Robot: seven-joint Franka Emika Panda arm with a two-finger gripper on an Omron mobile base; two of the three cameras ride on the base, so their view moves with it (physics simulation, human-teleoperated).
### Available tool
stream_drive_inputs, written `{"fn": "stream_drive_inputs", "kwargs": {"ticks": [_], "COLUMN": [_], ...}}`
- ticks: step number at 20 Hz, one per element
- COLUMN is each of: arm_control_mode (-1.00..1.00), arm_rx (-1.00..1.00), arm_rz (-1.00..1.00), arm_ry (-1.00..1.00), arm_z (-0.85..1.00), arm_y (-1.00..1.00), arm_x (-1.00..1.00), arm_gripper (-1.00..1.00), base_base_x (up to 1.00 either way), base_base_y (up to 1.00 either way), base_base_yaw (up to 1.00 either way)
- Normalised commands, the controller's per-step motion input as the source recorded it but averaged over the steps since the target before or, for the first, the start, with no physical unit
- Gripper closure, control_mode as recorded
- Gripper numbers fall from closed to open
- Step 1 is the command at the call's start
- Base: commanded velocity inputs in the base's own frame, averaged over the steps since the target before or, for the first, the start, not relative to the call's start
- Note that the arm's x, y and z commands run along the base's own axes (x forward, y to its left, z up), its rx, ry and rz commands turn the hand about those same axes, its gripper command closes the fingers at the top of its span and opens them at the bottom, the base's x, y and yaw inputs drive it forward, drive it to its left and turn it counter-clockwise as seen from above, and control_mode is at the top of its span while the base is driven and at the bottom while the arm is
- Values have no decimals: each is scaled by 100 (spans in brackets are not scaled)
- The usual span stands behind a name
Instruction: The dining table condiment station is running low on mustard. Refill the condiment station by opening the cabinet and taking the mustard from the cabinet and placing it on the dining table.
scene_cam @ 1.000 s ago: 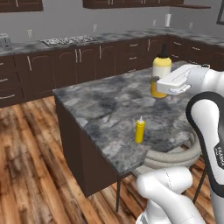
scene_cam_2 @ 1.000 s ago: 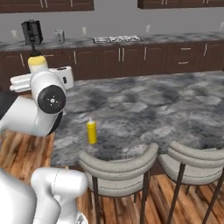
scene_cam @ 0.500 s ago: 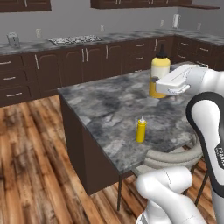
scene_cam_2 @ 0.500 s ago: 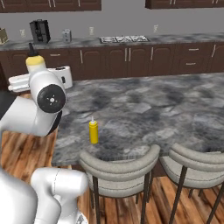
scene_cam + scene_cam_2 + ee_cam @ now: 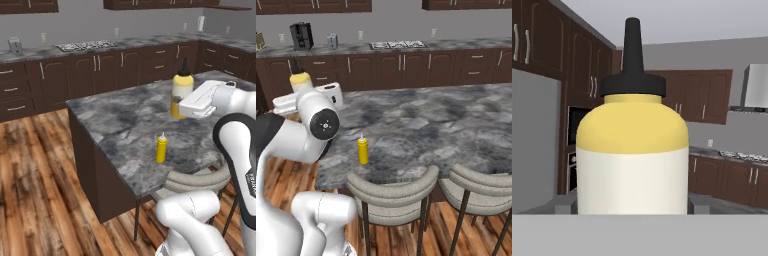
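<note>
The mustard (image 5: 182,88) is a squat yellow bottle with a dark pointed cap, held upright in my gripper (image 5: 178,107), which is shut on its lower body. It hangs over the far right part of the dining table (image 5: 122,120), a grey marbled island top. The mustard's yellow shoulder and cap (image 5: 299,78) peek out behind my arm above the dining table's left end (image 5: 426,120). Close up, the mustard (image 5: 632,155) fills the hand view. Dark wall cabinets (image 5: 582,60) with shut doors stand behind it; I cannot tell which is the task's cabinet.
A slimmer yellow bottle (image 5: 161,148) with a white nozzle stands near the table's front edge (image 5: 362,150). Two grey stools (image 5: 391,187) are tucked under that edge. Wall-side counters with drawers, a cooktop (image 5: 85,46) and a coffee machine (image 5: 300,36) line the back. Wood floor lies left.
The whole picture shifted slightly a second ago, so the base moved a little; since then it is nearly still. The mustard stays in the gripper in the same pose.
</note>
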Motion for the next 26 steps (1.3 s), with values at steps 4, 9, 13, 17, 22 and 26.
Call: {"fn": "stream_drive_inputs", "kwargs": {"ticks": [4, 9, 13, 17, 22, 26], "arm_control_mode": [-100, -100, -100, -100, -100, -100], "arm_rx": [0, 5, 8, 5, 1, 0], "arm_rz": [1, 8, 15, 12, 8, 3], "arm_ry": [-4, 0, 0, 0, 0, 0], "arm_z": [-62, -33, -22, -16, -20, -11], "arm_y": [0, -13, -42, -58, -68, -69], "arm_x": [21, 36, 25, 22, 16, 22], "arm_gripper": [100, 100, 100, 100, 100, 100], "base_base_x": [0, 0, 0, 0, 0, 0], "base_base_y": [0, 0, 0, 0, 0, 0], "base_base_yaw": [0, 0, 0, 0, 0, 0]}}
